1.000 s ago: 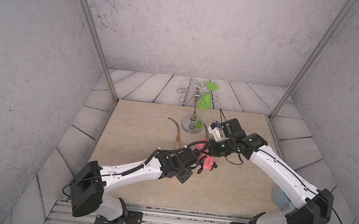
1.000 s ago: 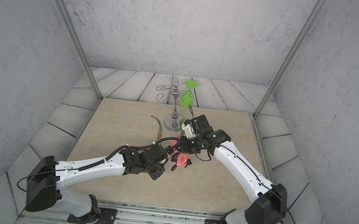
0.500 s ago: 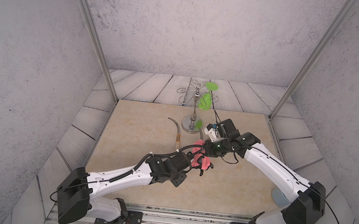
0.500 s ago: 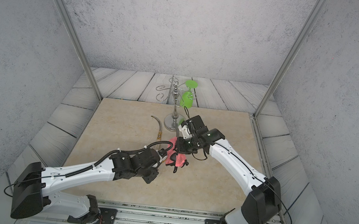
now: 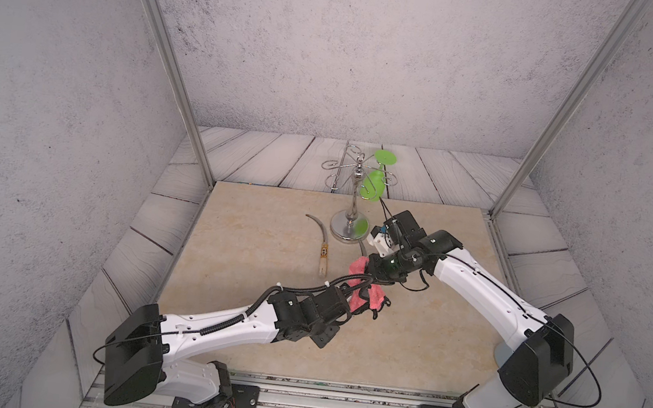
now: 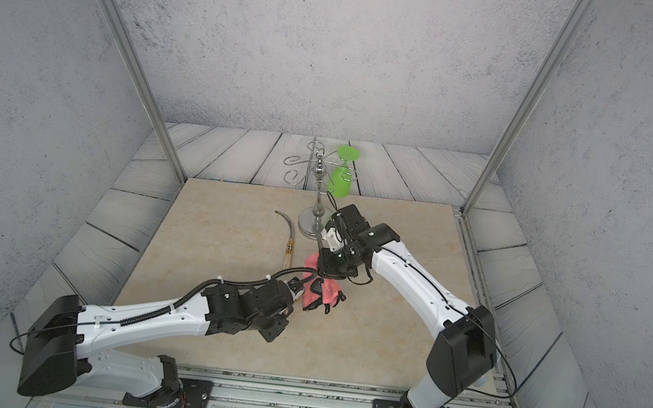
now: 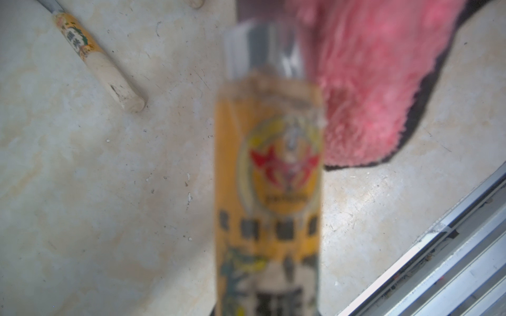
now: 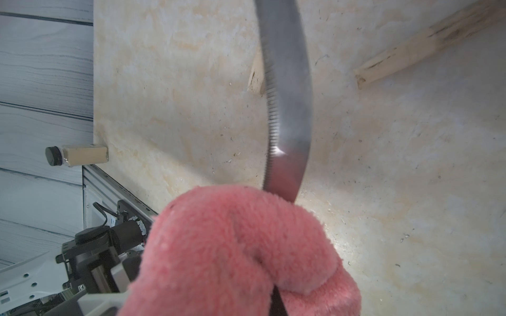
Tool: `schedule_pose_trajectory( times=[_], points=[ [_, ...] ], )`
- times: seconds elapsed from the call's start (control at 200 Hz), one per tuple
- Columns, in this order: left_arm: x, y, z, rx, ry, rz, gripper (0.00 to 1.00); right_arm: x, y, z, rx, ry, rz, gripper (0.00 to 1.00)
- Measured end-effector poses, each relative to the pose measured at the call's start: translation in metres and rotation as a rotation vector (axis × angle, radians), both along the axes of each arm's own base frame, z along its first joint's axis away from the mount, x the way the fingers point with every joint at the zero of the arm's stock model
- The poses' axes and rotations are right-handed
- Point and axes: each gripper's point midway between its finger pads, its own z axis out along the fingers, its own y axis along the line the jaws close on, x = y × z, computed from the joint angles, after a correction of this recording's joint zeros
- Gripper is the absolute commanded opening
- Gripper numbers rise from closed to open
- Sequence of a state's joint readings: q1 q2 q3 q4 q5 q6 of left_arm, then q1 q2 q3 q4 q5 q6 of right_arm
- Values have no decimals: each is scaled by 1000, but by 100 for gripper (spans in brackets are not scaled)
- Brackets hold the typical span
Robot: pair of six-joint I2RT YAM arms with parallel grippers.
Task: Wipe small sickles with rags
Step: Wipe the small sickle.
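1. A sickle (image 7: 268, 191) is clamped by its handle in the left gripper (image 5: 351, 298), near the stand (image 5: 351, 212).
2. The rag (image 8: 232, 246) is pinched around its blade by the right gripper (image 5: 371, 275).
3. A second sickle (image 5: 322, 242) is laid left of the stand.

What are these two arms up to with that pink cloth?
The left gripper holds a sickle by its labelled handle, while the right gripper pinches a pink rag folded around the blade to wipe it. A second sickle lies on the table beside a chrome stand.
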State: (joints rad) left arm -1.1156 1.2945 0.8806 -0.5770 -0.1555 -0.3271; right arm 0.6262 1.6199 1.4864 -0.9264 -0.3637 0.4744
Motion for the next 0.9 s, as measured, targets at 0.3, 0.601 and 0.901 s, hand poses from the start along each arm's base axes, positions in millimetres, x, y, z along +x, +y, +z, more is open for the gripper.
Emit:
schedule_pose_trajectory(
  times=[0.3, 0.601, 0.901],
  points=[
    [-14, -5, -5, 2, 8, -20, 0, 15, -13, -3, -25, 13, -33, 7],
    [-24, -11, -7, -16, 9, -39, 0, 31, -22, 3, -29, 0, -56, 7],
    [-35, -14, -9, -25, 14, -59, 0, 51, -27, 5, -40, -28, -58, 7]
  ],
)
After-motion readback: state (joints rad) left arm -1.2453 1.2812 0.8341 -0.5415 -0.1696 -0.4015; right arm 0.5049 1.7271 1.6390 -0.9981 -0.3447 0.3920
